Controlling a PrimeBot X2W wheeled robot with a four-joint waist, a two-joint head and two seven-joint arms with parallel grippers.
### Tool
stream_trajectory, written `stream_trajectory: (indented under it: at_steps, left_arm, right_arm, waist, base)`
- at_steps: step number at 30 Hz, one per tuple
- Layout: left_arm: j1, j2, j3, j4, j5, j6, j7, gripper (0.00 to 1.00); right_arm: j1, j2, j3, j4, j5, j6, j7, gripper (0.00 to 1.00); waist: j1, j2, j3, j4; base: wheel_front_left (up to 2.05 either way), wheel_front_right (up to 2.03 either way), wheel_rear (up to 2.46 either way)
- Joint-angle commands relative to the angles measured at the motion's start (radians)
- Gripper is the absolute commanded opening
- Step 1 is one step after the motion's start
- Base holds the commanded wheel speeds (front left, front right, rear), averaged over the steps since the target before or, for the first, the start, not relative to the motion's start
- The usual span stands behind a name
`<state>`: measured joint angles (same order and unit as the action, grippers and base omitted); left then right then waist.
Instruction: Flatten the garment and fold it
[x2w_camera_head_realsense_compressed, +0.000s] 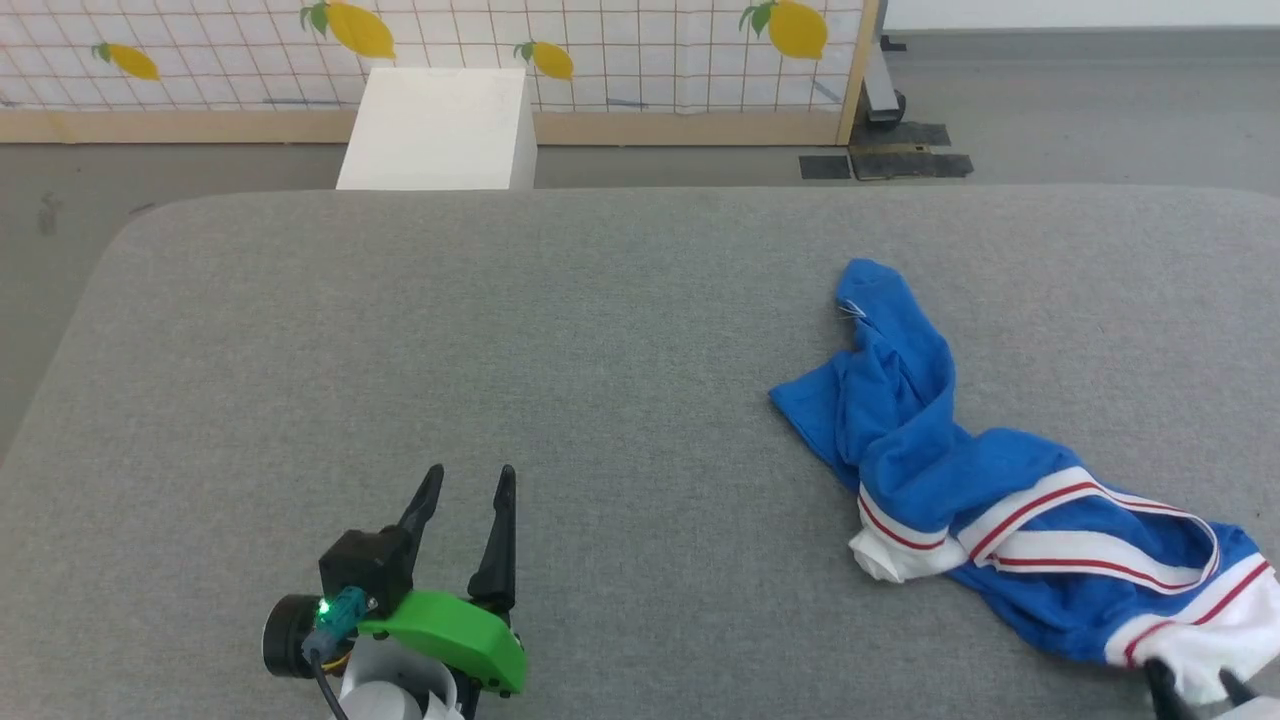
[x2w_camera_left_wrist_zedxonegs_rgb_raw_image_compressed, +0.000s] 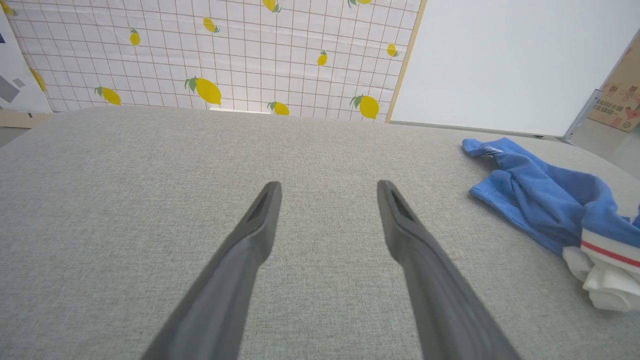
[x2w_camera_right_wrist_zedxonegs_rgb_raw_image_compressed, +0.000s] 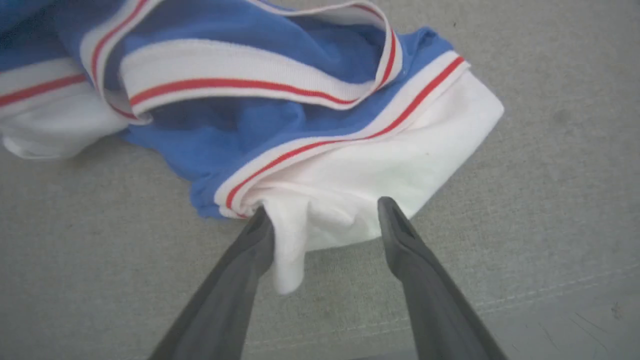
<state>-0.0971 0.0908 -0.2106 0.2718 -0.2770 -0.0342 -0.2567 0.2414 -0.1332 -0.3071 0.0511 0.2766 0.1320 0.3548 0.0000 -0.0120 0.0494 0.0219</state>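
Trouble could come from the white sleeve (x2w_camera_right_wrist_zedxonegs_rgb_raw_image_compressed: 400, 150) of the garment (x2w_camera_head_realsense_compressed: 900, 420), which lies crumpled on the right side of the desk (x2w_camera_head_realsense_compressed: 600, 350), near its front edge. The right gripper (x2w_camera_right_wrist_zedxonegs_rgb_raw_image_compressed: 324, 207) has its fingers (x2w_camera_right_wrist_zedxonegs_rgb_raw_image_compressed: 240, 270) apart around this sleeve and one fold leans on a finger, so the cloth may catch and be dragged when the arm lifts. The left gripper (x2w_camera_head_realsense_compressed: 470, 485), fingers apart, hovers over the left side of the desk — the garment's print is buried in the folds, and the head view cuts off the right gripper.
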Motion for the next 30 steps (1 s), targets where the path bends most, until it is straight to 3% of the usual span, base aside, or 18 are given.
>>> stream_trajectory:
  at_steps: [1,5,9,12,16,23,30]
  left_arm:
    - [0.015,0.006,-0.002,-0.001,0.001,0.002,-0.001,1.00]
    - [0.020,0.006,-0.005,-0.005,-0.001,0.006,-0.001,1.00]
    - [0.024,0.005,-0.008,-0.008,-0.005,0.011,0.000,1.00]
    - [0.025,0.006,-0.010,-0.010,-0.008,0.014,0.002,1.00]
    - [0.020,0.007,-0.014,-0.012,-0.010,0.015,0.003,1.00]
    - [0.001,0.003,-0.028,-0.017,-0.013,0.014,0.002,1.00]
    - [-0.018,-0.003,-0.034,-0.011,-0.018,0.013,-0.001,1.00]
  right_arm:
    - [-0.023,0.012,-0.007,-0.013,-0.013,-0.001,-0.043,1.00]
    - [-0.041,0.027,-0.006,-0.045,-0.025,-0.001,-0.115,1.00]
    - [-0.067,0.021,0.029,-0.074,-0.032,-0.001,-0.120,1.00]
    - [-0.093,-0.005,0.099,-0.078,-0.025,-0.001,-0.072,1.00]
    - [-0.148,-0.073,0.266,-0.051,0.010,-0.001,0.051,1.00]
    - [-0.307,-0.165,0.484,0.070,0.085,-0.001,0.199,1.00]
    - [-0.454,-0.195,0.604,0.255,0.132,-0.001,0.224,1.00]
  waist:
    - [0.0000,0.0120,-0.007,0.006]
    - [0.0000,0.0120,-0.016,0.013]
    - [0.0000,0.0120,-0.026,0.019]
    - [0.0000,0.0120,-0.029,0.022]
    - [0.0000,0.0120,-0.029,0.030]
    - [0.0000,0.0120,-0.004,0.064]
    - [0.0000,0.0120,0.038,0.100]
  base:
    - [0.00,0.00,0.00]
    - [0.00,0.00,0.00]
    - [0.00,0.00,0.00]
    - [0.00,0.00,0.00]
    - [0.00,0.00,0.00]
    - [0.00,0.00,0.00]
    - [0.00,0.00,0.00]
